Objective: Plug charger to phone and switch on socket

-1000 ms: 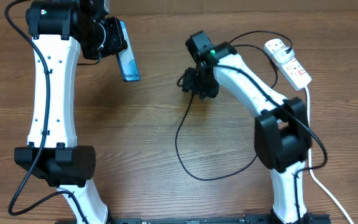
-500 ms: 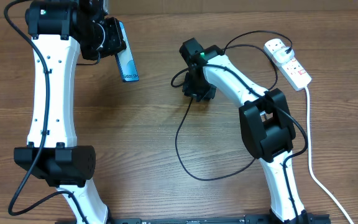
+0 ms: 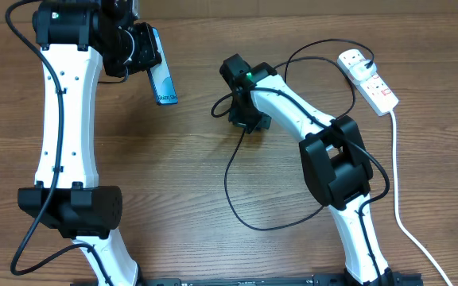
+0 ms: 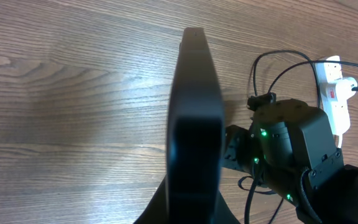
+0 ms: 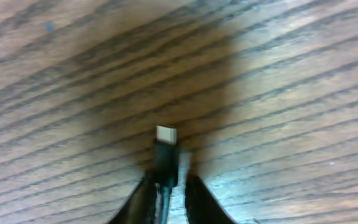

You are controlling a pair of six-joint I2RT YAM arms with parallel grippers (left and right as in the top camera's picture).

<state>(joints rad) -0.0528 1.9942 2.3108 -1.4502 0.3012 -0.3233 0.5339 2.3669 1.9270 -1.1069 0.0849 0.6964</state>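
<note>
Charger (image 3: 226,184) first: its connector (image 5: 165,157) sits dead centre in my right wrist view. It is low down between the two closing fingers (image 5: 143,198) of the right gripper (image 5: 166,190), with the silver tip poking out past them. So the right jaws are still closing on the charger. Behind the tip I get only blurred wood grain and a dark shadow patch.

From overhead, that gripper hangs over the middle of the table (image 3: 173,159). The black cable drops from it into a wide loop on the wood toward my side and passes by the right arm (image 3: 336,163). Another run arcs across the far side to the top end of the socket (image 3: 370,79).

Phone (image 3: 162,77) is left of the connector and apart from it, held by the left gripper (image 3: 148,52), whose jaws are closed on its upper end. It is tilted, the lit blue screen showing from above, the lower end pointing toward the table centre. In the left wrist view I get it edge-on, a dark slab up the middle of the frame. It is held up clear of the table.

Socket lies angled at the far right of the table, red marks on its face, with its white cord (image 3: 396,175) trailing down the right side.
</note>
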